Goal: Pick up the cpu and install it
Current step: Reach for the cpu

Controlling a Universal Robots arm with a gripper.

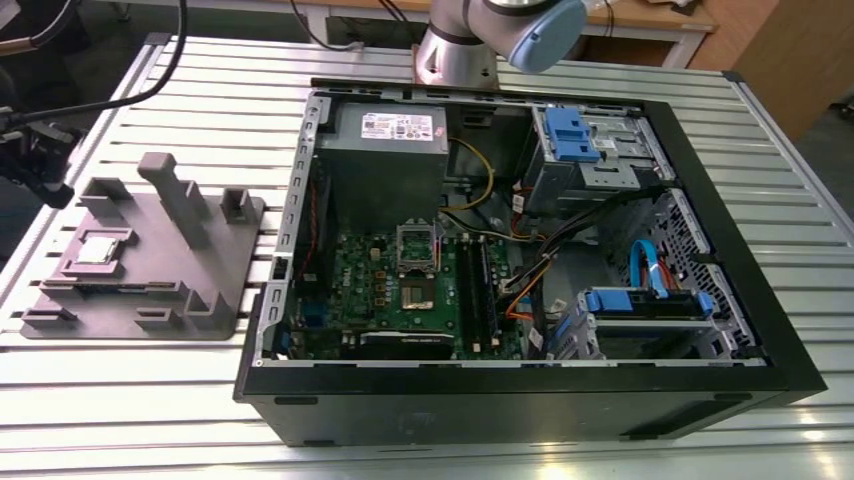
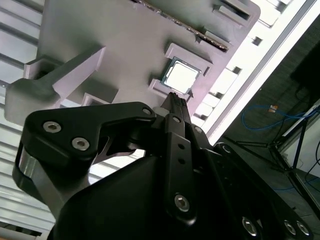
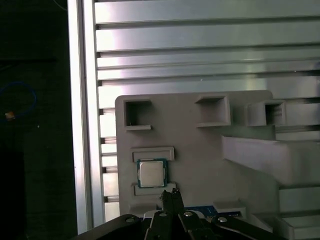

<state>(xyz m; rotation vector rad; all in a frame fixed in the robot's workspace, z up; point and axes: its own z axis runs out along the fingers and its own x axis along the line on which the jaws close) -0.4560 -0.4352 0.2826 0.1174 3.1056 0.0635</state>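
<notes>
The cpu (image 1: 96, 250) is lying flat, metal top up, in a shallow square pocket of the grey plastic fixture tray (image 1: 150, 268). Raised lips are bracketing two of its sides in the first wrist view, at cpu (image 3: 152, 173) on tray (image 3: 200, 165). That pocket is probably there to keep the chip square and in a known spot, so it can be approached from straight above.

The tray is sitting on the slatted aluminium surface (image 1: 441, 455), just beside the open computer case (image 1: 534, 405) on the exterior view's left. This is keeping the pick-up point near the green motherboard (image 1: 380, 305) but outside the case walls. The socket (image 1: 418, 293) is lying near the middle of that board, well apart from the chip, with its metal frame seemingly tipped back to leave the seat open.

In both wrist views the jaws are poised over the tray with their slim tips pointing down just beside the cpu (image 2: 181, 76), off one of its edges rather than straddling it. The tips are drawn together with no visible gap and are gripping nothing. They are not touching the tray.

The chip is not yet lifted, so the work appears to be at the approach to the pick.
</notes>
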